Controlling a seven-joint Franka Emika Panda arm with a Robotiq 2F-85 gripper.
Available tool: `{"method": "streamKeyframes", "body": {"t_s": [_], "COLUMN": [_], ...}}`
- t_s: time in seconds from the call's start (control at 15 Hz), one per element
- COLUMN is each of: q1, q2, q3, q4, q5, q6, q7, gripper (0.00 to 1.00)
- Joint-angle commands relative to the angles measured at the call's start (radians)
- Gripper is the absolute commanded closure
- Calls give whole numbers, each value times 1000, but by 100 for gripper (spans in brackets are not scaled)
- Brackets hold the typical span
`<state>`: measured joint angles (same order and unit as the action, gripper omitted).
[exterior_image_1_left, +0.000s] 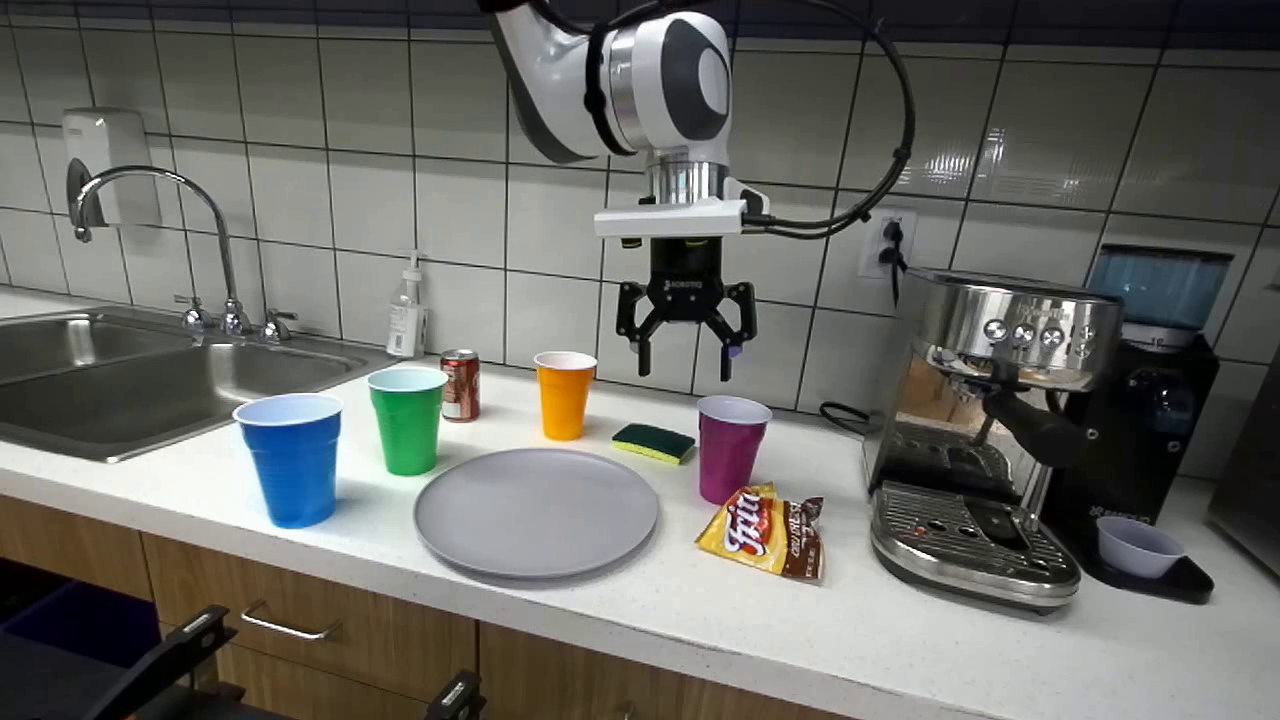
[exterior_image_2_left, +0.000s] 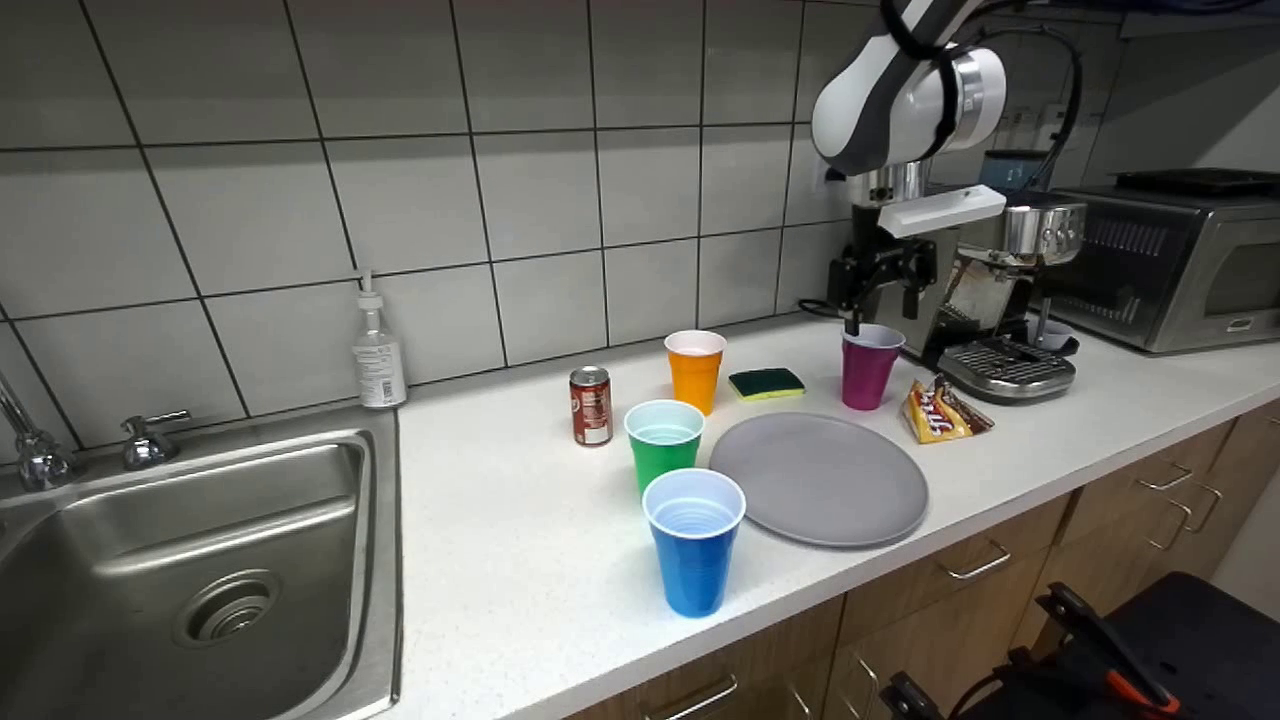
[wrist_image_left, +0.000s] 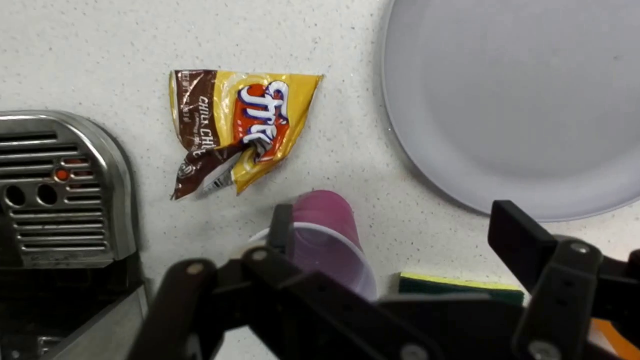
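On a speckled white counter (wrist_image_left: 150, 40), a crumpled yellow-and-brown snack bag (wrist_image_left: 250, 112) lies left of center, between a slotted metal tray (wrist_image_left: 60, 212) and a gray plate (wrist_image_left: 510, 100), cut off at upper right. Below, the black gripper (wrist_image_left: 392, 215) has its fingers (wrist_image_left: 520, 235) spread wide; one partly covers a magenta cup (wrist_image_left: 327, 245). Between them, a green-and-yellow sponge (wrist_image_left: 450, 285) is partly hidden.

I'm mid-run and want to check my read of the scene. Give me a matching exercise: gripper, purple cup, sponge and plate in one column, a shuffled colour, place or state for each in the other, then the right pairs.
Column one
1. gripper
2. purple cup
3. sponge
4. plate

Column two
A. dark green over yellow
B. open, above the counter
C. round and gray, lying flat
D. standing upright near the snack bag

Right pairs: 1-B, 2-D, 3-A, 4-C
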<state>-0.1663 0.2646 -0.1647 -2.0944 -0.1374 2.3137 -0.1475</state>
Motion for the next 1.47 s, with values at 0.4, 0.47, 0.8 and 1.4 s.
{"method": "streamKeyframes", "body": {"t_s": [0.4, 0.47, 0.8, 1.4], "q1": [-19, -20, -24, -33], "q2": [217, 230, 274, 316], "q3": [35, 38, 51, 51], "q4": [276, 291, 357, 404], "q5": [18, 17, 22, 24], "q6": [-118, -126, -200, -273], "q7": [-78, -83, -114, -117], "gripper": [0, 0, 0, 0]}}
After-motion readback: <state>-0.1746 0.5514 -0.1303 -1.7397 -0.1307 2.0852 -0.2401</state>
